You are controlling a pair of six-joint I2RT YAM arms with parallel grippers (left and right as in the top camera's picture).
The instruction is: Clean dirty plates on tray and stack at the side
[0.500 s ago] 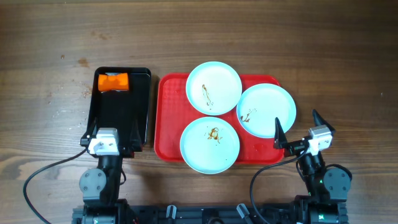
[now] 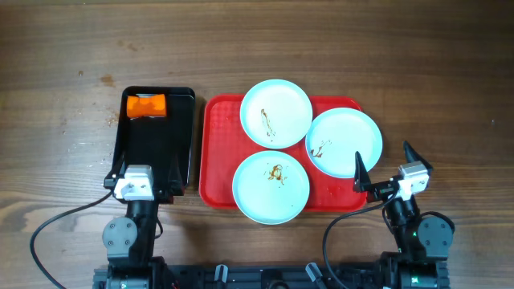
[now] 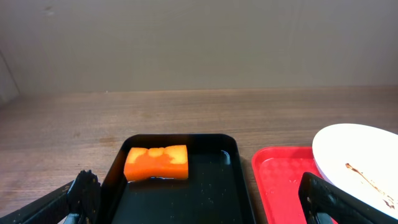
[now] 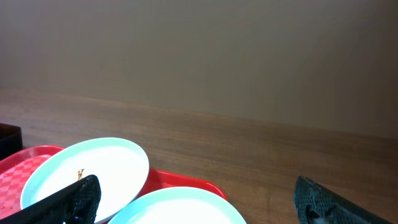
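Observation:
Three pale plates lie on the red tray: a far plate, a right plate and a near plate, each with a brown smear. My left gripper stands open over the near end of the black tray, holding nothing. At the red tray's near right corner my right gripper is open and empty, just beside the right plate. In the right wrist view the gripper spans the right plate's edge, with the far plate behind.
A black tray lies left of the red tray, with an orange sponge at its far end. The left wrist view shows the sponge ahead of my left gripper. Bare wooden table surrounds both trays.

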